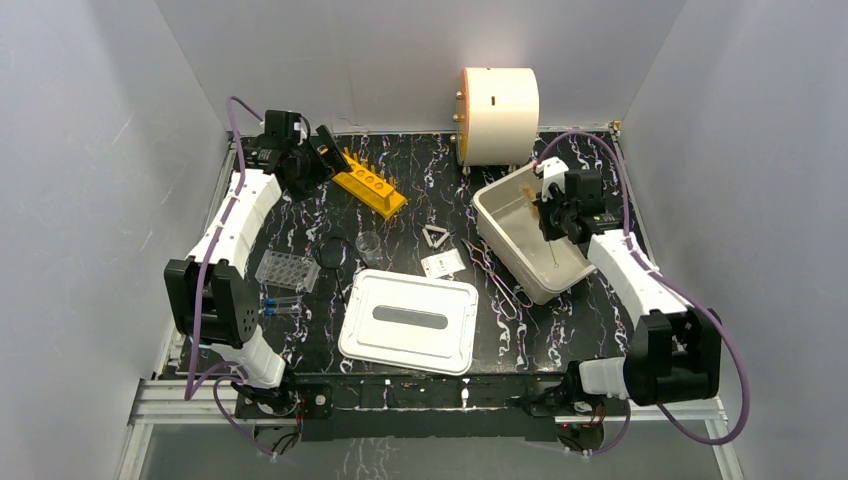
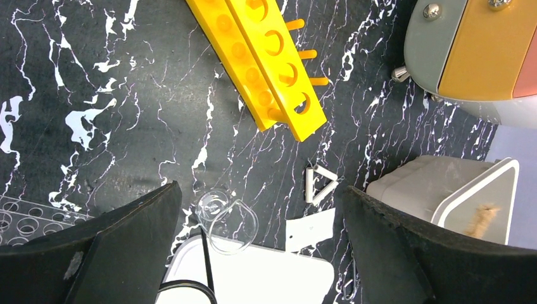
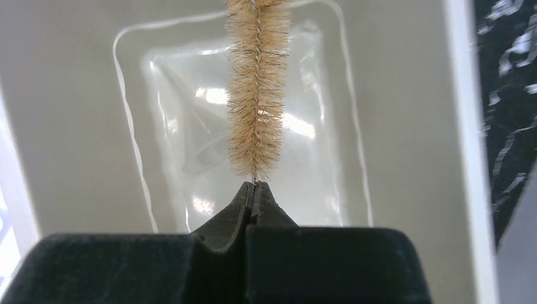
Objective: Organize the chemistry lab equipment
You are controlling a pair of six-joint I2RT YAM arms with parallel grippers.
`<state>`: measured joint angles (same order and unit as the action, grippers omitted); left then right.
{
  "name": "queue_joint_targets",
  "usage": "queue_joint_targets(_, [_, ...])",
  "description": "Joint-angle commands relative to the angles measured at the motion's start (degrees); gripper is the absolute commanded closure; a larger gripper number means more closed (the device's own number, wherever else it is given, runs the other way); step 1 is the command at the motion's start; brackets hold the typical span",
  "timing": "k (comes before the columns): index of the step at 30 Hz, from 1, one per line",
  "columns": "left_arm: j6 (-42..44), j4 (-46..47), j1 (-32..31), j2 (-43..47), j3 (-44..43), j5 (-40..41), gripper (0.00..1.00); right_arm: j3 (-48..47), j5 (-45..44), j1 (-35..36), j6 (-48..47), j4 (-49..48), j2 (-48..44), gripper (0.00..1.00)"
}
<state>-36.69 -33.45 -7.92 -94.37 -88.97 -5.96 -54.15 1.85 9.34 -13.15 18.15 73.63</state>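
Observation:
My left gripper [image 1: 322,152] [image 2: 261,196] is open and empty, held above the table beside the yellow tube rack [image 1: 370,182] [image 2: 266,63]. Below it lie the tiny clear beaker [image 1: 369,242] [image 2: 221,212] and the white triangle [image 1: 435,237] [image 2: 320,183]. My right gripper [image 1: 552,220] [image 3: 255,185] is shut on the wire of a tan bristle brush [image 3: 256,95] [image 1: 532,196] and holds it inside the white tub [image 1: 520,250]. The clear well plate [image 1: 287,268], the blue-capped vials [image 1: 280,305] and the wire tongs [image 1: 495,275] lie on the table.
The tub's flat lid [image 1: 410,320] lies at the front middle. A black ring [image 1: 332,252] lies by the beaker and a white card [image 1: 442,264] by the triangle. The cream drum [image 1: 498,100] stands at the back. Grey walls close in three sides.

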Motion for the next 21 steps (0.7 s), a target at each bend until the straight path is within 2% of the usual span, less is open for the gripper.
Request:
queue_joint_targets(1, [-0.2, -1.2, 0.5, 1.4, -1.1, 0.0, 0.02, -2.1, 11.7, -1.9, -0.9, 4.8, 3.7, 1.0])
queue_joint_targets(6, [0.2, -1.2, 0.5, 1.3, -1.8, 0.5, 0.02, -3.5, 19.6, -2.0, -1.0, 8.6, 7.6, 1.0])
queue_joint_targets(9, [0.7, -1.2, 0.5, 1.2, -2.0, 1.1, 0.02, -2.8, 20.0, -2.1, -3.0, 9.0, 7.9, 1.0])
queue_joint_targets(12, [0.8, -1.2, 0.5, 1.0, -1.9, 1.0, 0.02, -2.3, 20.0, -1.9, -10.2, 11.5, 8.5, 1.0])
queue_joint_targets(15, [0.9, -1.2, 0.5, 0.7, -1.9, 1.4, 0.02, -3.2, 18.0, -1.9, -12.0, 12.2, 9.2, 1.0])
queue_joint_targets(21, [1.0, -1.1, 0.5, 0.0, -2.5, 0.9, 0.02, -5.8, 19.6, -1.9, -11.3, 14.1, 11.7, 0.89])
